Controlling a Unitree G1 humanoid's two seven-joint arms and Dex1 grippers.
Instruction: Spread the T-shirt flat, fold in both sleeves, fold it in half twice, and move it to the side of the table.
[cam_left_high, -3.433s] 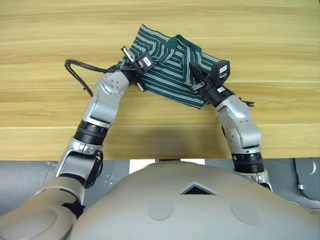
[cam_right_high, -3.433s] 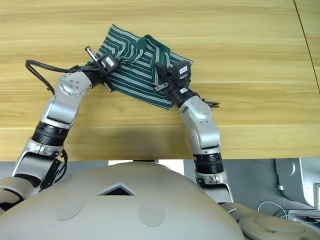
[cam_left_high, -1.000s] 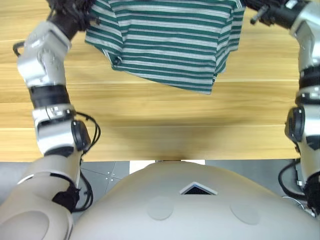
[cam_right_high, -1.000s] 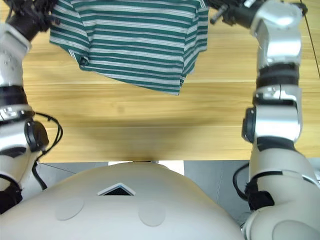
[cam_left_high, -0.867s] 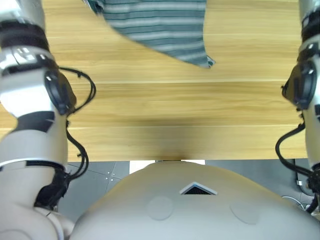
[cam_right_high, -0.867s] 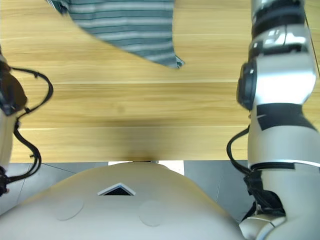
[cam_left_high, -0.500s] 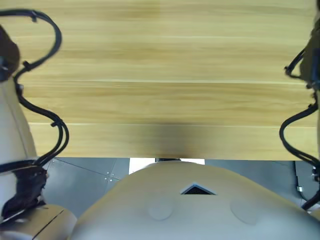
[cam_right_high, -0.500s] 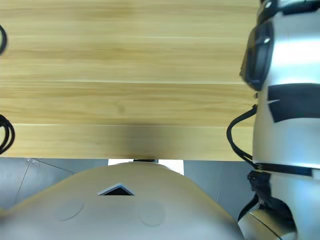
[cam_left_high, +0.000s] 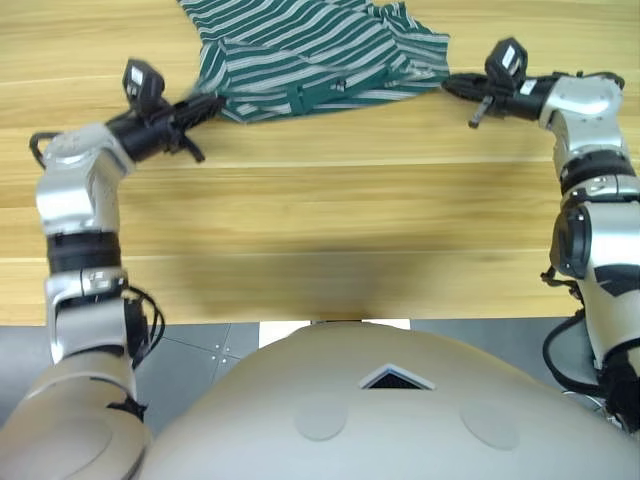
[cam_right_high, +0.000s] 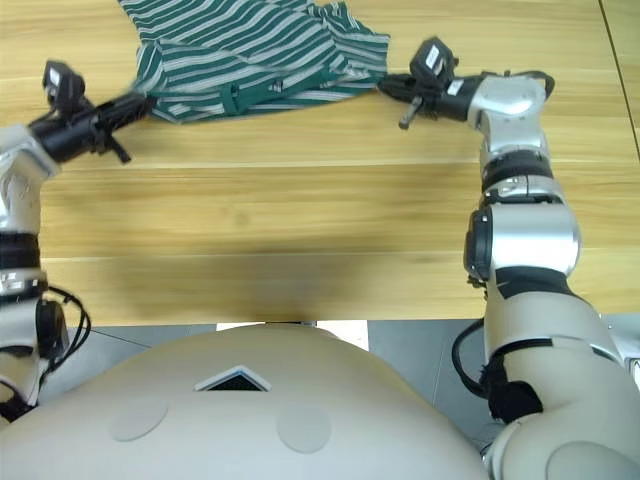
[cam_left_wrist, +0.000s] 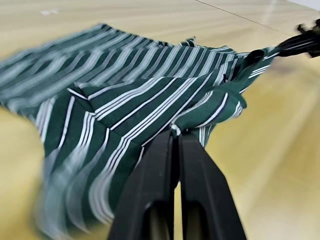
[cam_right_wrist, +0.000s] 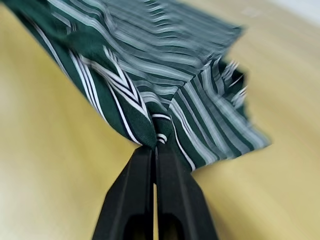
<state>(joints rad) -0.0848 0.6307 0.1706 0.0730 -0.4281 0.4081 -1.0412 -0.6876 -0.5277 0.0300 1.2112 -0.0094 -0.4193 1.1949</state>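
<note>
Pale wooden table (cam_left_high: 320, 220), its planks running side to side, with a strip of grey floor (cam_left_high: 215, 338) along the near edge. Green T-shirt (cam_left_high: 300, 45) with thin white stripes lies rumpled at the far side of the table, its far part cut off by the edge of the head views. I hold it at both near corners. My left gripper (cam_left_high: 212, 101) is at the shirt's left corner, the arm stretched forward; my right gripper (cam_left_high: 448, 85) is at the shirt's right corner, the arm reaching in from the right. The two grippers are well apart, with the shirt's collar edge between them. In the left wrist view my two black fingers (cam_left_wrist: 150, 190) are pressed together, tip against tip, and a small bunch of striped cloth is pinched between the tips; from there the fabric fans out in creases, one layer doubled over another. At the far end of that cloth the right gripper shows as a dark shape at the opposite corner. In the right wrist view my fingers (cam_right_wrist: 127, 200) are likewise clenched flat against each other, nipping a folded edge of the shirt, whose stripes meet in a chevron just beyond the tips. Bare wood lies to either side of both pairs of fingers
</note>
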